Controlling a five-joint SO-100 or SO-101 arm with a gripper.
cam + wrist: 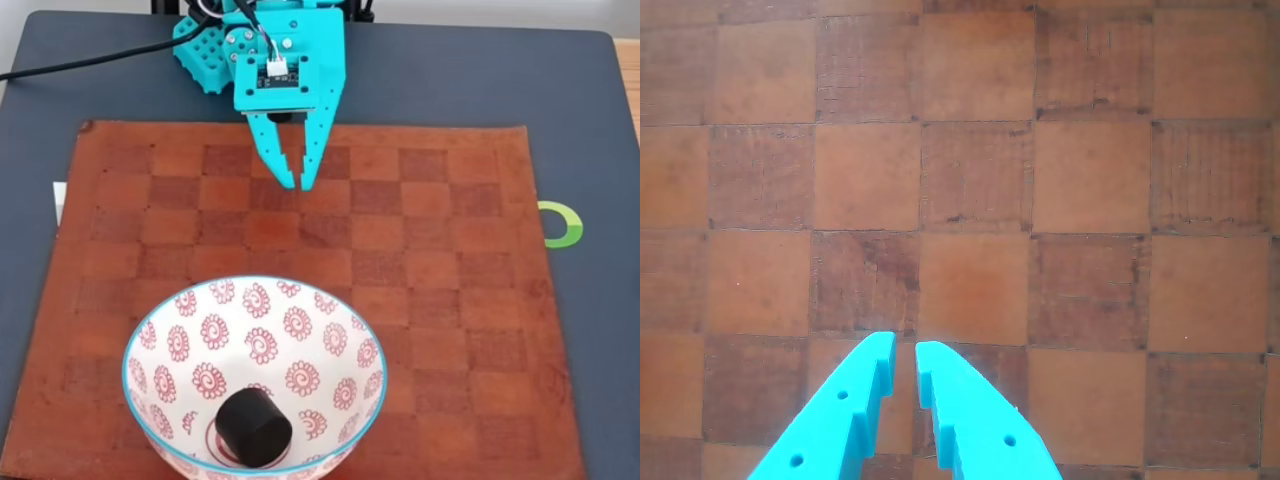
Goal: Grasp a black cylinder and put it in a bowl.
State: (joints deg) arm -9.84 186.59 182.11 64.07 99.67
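Observation:
In the fixed view the black cylinder (254, 428) lies inside the white bowl (170, 340) with red spiral motifs, near the front of its floor. The bowl stands on the front left part of the brown checkered board (440, 300). My turquoise gripper (298, 184) hangs over the far edge of the board, well behind the bowl, its fingertips nearly together with nothing between them. In the wrist view the gripper (905, 352) comes in from the bottom edge, a narrow slit between its tips, above bare checkered squares (970, 180).
The board lies on a dark mat (590, 150) that reaches past it on all sides. A green and white mark (563, 224) sits on the mat at the right. A black cable (90, 60) runs off to the left from the arm's base.

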